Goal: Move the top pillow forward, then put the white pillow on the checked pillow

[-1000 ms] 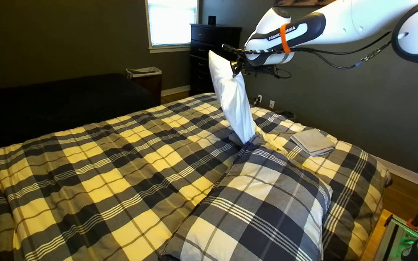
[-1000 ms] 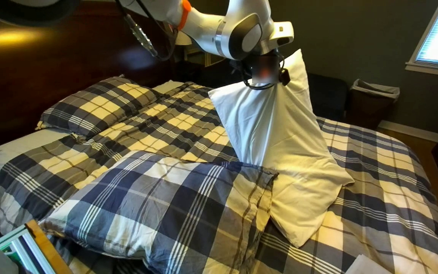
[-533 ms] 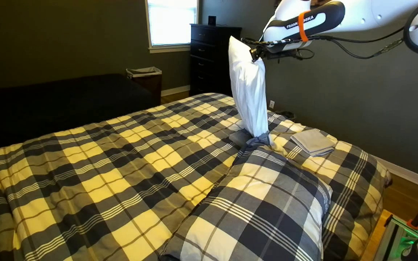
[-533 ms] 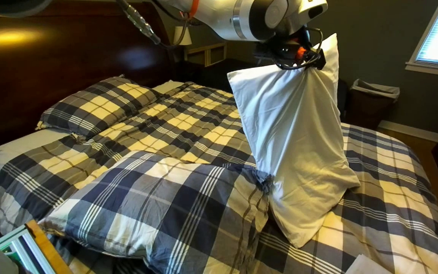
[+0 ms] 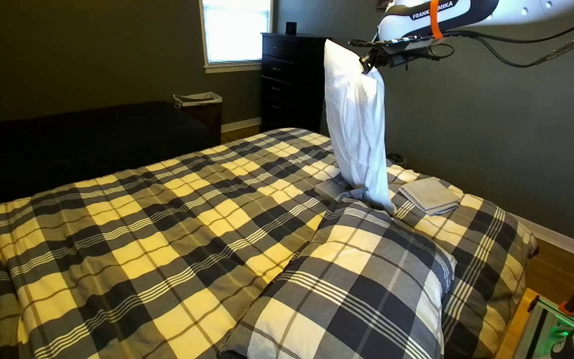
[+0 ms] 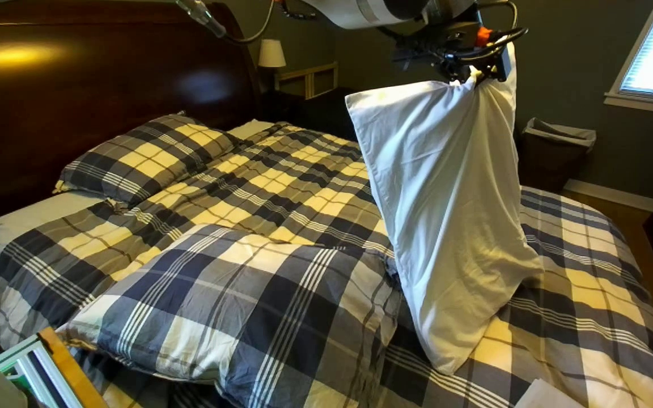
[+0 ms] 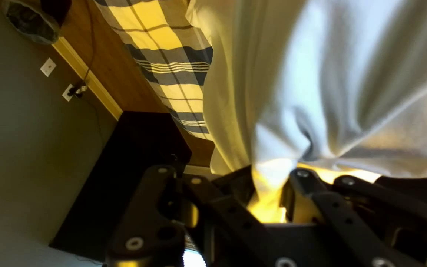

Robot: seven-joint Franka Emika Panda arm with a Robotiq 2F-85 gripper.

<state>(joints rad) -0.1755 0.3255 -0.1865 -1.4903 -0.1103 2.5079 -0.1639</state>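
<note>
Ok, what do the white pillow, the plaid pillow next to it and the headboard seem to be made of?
White pillow: smooth, fairly matte cloth, perhaps cotton; it gathers into soft folds below the tool.
Plaid pillow: matte fabric, fibre unclear; it wrinkles near one end.
Headboard: probably dark wood, glossily finished; reddish-brown with bright reflections.

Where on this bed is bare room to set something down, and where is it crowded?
Widest free patch: the bedspread between the checked pillow and the plaid pillow by the headboard. A smaller one: between the white pillow and the bed's foot. Crowded: the checked pillow's end, where the gripper holds the white pillow near folded grey cloth.
</note>
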